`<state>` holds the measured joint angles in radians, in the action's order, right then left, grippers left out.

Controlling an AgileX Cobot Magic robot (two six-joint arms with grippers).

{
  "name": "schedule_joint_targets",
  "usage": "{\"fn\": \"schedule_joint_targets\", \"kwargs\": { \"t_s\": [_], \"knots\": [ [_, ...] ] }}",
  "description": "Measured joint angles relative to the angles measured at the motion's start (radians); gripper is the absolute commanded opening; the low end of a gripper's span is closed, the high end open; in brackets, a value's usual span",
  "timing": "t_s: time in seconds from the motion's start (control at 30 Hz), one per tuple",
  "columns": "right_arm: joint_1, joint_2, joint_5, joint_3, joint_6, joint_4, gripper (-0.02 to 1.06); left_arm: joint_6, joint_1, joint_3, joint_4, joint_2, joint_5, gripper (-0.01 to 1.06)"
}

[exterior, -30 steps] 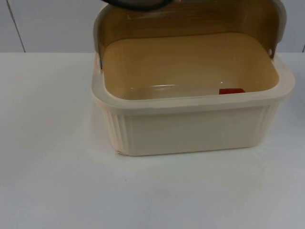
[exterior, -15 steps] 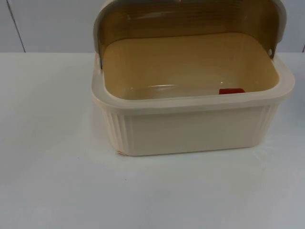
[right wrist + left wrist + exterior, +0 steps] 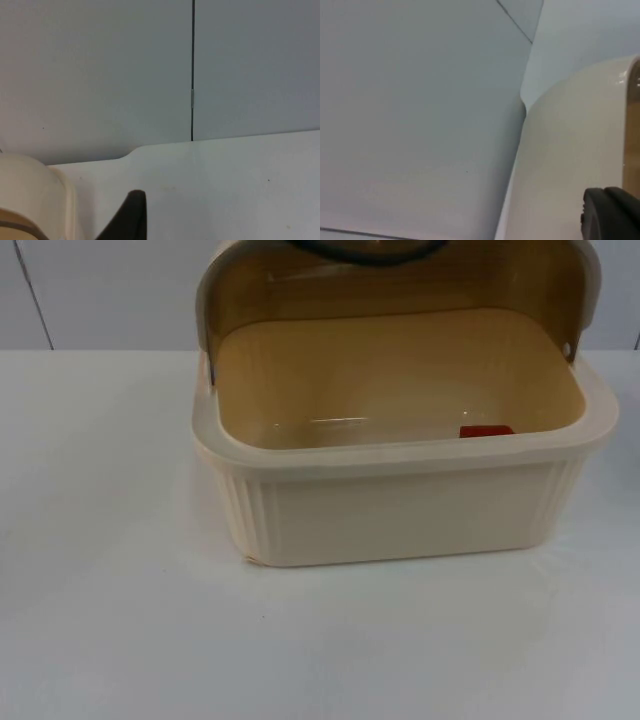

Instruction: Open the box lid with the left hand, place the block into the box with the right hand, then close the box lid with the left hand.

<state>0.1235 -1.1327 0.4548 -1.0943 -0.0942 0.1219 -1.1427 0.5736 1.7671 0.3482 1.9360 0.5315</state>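
Observation:
A cream plastic box [image 3: 400, 510] stands in the middle of the table with its hinged lid [image 3: 400, 285] raised at the back. Inside, a red block [image 3: 486, 431] lies on the floor of the box, near the front wall and towards the right. My left gripper [image 3: 612, 215] is close against the lid's cream outer shell [image 3: 570, 150], behind the box. My right gripper [image 3: 127, 215] hangs over the table beside a rounded corner of the box [image 3: 30, 195], facing the partition wall.
The white table [image 3: 120, 620] runs wide in front of the box and to its left. The grey partition wall [image 3: 100, 290] closes the table off right behind the box, with a dark panel seam [image 3: 192, 70] in it.
A dark part of the robot at the picture's top edge above the lid has shifted to the right. Box, lid and block have stayed put.

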Motion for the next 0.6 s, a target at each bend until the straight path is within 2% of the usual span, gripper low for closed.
{"fn": "schedule_joint_targets", "kwargs": {
  "t_s": [0.17, 0.33, 0.6],
  "knots": [
    [0.0, 0.0, 0.0, 0.0, 0.0, 0.0, 1.04, -0.002, -0.017, 0.0, -0.004, 0.033, 0.017, 0.0],
    [0.0, 0.0, 0.0, 0.0, 0.0, 0.0, 1.04, -0.002, -0.046, 0.0, -0.005, 0.038, -0.018, 0.0],
    [0.0, 0.0, 0.0, 0.0, 0.0, 0.0, 1.04, -0.004, -0.05, 0.0, 0.002, 0.038, 0.019, 0.0]
  ]
}}
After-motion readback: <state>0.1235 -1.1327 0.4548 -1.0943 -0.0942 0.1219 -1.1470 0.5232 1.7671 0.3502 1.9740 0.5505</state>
